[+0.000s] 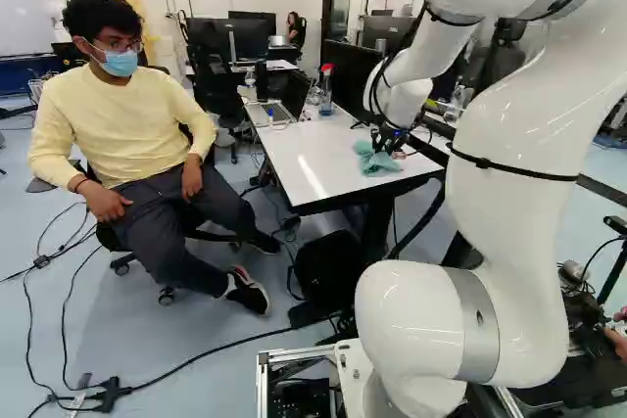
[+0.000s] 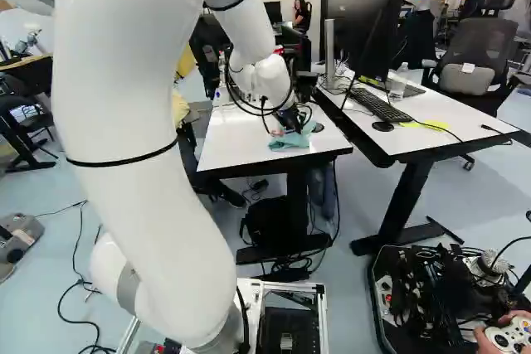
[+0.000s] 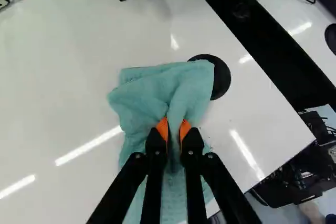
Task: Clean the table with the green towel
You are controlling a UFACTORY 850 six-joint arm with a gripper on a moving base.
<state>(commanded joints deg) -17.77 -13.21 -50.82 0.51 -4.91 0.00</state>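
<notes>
By the near edge of the table (image 3: 68,77), the gripper (image 3: 174,128) pinches the towel (image 3: 152,95), which might bunch up or snag if rubbed over the black disc (image 3: 222,80).

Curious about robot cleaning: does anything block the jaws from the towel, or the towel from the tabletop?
Nothing visible between jaws and towel; they pinch it. On the tabletop, a round black disc sits partly under the towel's edge.
</notes>
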